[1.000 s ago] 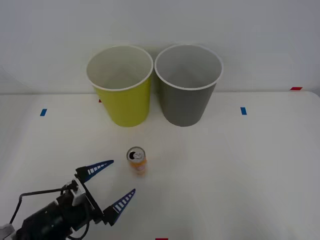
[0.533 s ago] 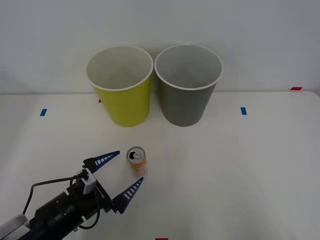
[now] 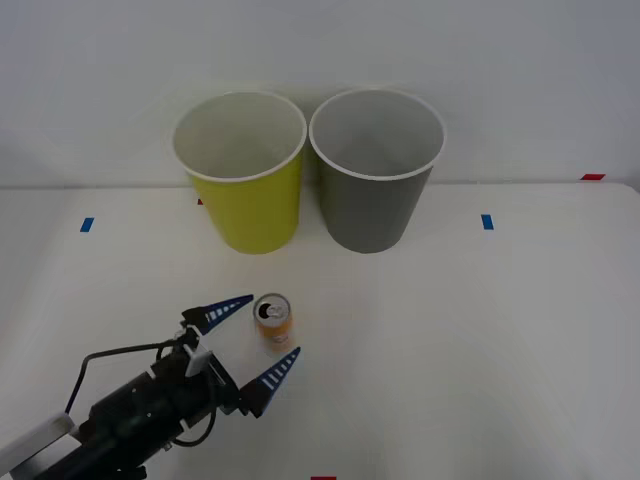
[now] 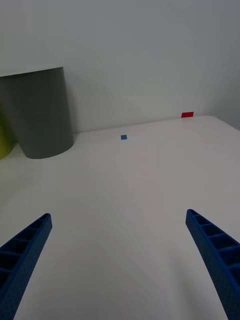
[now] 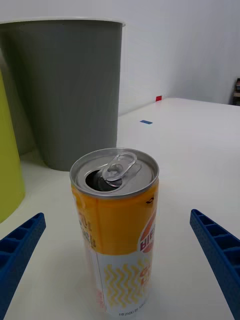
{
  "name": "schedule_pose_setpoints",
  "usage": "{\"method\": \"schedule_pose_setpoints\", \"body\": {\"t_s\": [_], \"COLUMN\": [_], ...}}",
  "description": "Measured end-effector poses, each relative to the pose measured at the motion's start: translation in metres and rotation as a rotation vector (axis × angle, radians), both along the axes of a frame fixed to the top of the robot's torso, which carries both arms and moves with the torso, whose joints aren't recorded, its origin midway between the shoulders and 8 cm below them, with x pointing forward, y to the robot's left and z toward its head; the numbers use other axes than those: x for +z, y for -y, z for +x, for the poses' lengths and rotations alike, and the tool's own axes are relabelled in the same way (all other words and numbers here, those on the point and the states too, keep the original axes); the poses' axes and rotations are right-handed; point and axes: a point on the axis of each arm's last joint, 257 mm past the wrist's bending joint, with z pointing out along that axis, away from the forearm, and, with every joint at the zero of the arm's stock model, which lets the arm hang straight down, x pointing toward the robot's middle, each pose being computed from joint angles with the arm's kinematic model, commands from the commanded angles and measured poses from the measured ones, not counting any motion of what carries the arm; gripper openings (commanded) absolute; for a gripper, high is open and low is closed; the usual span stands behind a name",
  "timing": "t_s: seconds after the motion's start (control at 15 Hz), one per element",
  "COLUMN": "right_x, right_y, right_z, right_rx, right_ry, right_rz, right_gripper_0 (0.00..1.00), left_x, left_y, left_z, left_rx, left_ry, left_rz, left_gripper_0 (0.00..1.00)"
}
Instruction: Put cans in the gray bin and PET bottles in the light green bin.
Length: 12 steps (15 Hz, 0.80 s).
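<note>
A small can (image 3: 273,320) with an orange band, white lower body and opened silver lid stands upright on the white table, in front of the two bins. My left gripper (image 3: 259,339) is open, its blue fingers on either side of the can without touching it. The left wrist view has the can (image 5: 116,227) close up between the two fingertips (image 5: 215,255). At the back stand the light green bin (image 3: 243,171) and, beside it on the right, the gray bin (image 3: 375,168). My right gripper (image 4: 120,260) is open over bare table, with the gray bin (image 4: 36,112) far off.
Small blue tape marks (image 3: 487,221) and a red mark (image 3: 592,177) lie flat on the table. A white wall rises right behind the bins. The table to the right of the can is bare white surface (image 3: 480,330).
My left gripper has advanced toward the can, from short of it on the left to having its open fingers flank it. The can and both bins stayed put.
</note>
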Motion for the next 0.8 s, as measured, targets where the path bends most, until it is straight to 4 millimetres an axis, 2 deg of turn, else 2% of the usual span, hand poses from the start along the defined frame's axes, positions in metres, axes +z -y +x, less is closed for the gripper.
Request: {"method": "schedule_pose_setpoints", "body": {"t_s": [0.33, 0.53, 0.6, 0.67, 0.73, 0.8], "right_x": [0.0, 0.0, 0.0, 0.0, 0.0, 0.0], "right_y": [0.0, 0.0, 0.0, 0.0, 0.0, 0.0], "right_z": [0.0, 0.0, 0.0, 0.0, 0.0, 0.0], "right_rx": [0.0, 0.0, 0.0, 0.0, 0.0, 0.0], "right_ry": [0.0, 0.0, 0.0, 0.0, 0.0, 0.0], "right_rz": [0.0, 0.0, 0.0, 0.0, 0.0, 0.0], "right_gripper_0": [0.93, 0.93, 0.93, 0.93, 0.93, 0.93], "left_x": [0.003, 0.002, 0.002, 0.002, 0.002, 0.002], "left_y": [0.012, 0.02, 0.021, 0.021, 0.021, 0.021], "left_z": [0.012, 0.009, 0.008, 0.009, 0.009, 0.009], "left_rx": [0.017, 0.009, 0.007, 0.007, 0.007, 0.007], "left_ry": [-0.002, -0.013, -0.015, -0.015, -0.015, -0.016], "left_rz": [-0.005, -0.015, -0.016, -0.017, -0.019, -0.021], "left_gripper_0": [1.0, 1.0, 0.84, 0.58, 0.44, 0.41]}}
